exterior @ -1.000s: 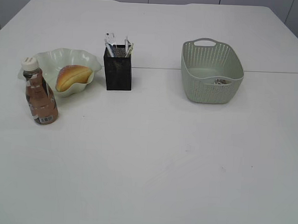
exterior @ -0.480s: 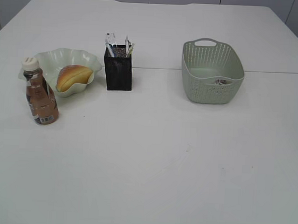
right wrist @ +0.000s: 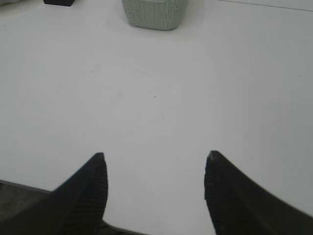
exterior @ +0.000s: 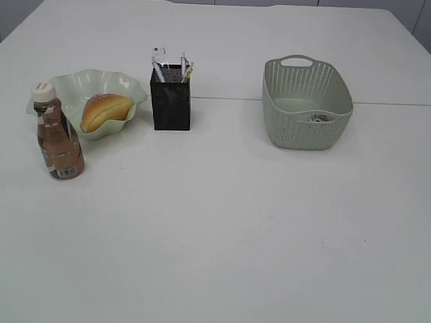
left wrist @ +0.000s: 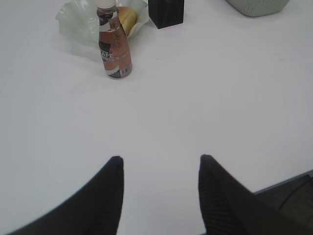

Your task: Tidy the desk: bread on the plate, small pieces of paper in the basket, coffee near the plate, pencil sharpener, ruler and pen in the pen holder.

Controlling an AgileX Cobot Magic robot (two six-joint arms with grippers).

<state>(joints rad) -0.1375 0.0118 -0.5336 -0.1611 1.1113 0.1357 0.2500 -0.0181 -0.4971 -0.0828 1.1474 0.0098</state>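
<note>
The bread (exterior: pixel 104 110) lies on the pale green wavy plate (exterior: pixel 75 87) at the left. A brown coffee bottle (exterior: pixel 58 134) with a white cap stands upright just in front of the plate. The black mesh pen holder (exterior: pixel 170 100) holds a pen, ruler and other items sticking out of its top (exterior: pixel 170 63). Small pieces of paper (exterior: pixel 319 118) lie inside the green basket (exterior: pixel 305 102). My left gripper (left wrist: pixel 161 159) is open over bare table near the front edge, with the coffee bottle (left wrist: pixel 114 44) far ahead. My right gripper (right wrist: pixel 156 155) is open and empty; the basket (right wrist: pixel 154 11) lies ahead.
The white table (exterior: pixel 220 219) spreads wide in front of the objects. A seam (exterior: pixel 226 98) runs across it behind the pen holder. The table's near edge (right wrist: pixel 29 186) shows under both grippers in the wrist views. Neither arm appears in the exterior view.
</note>
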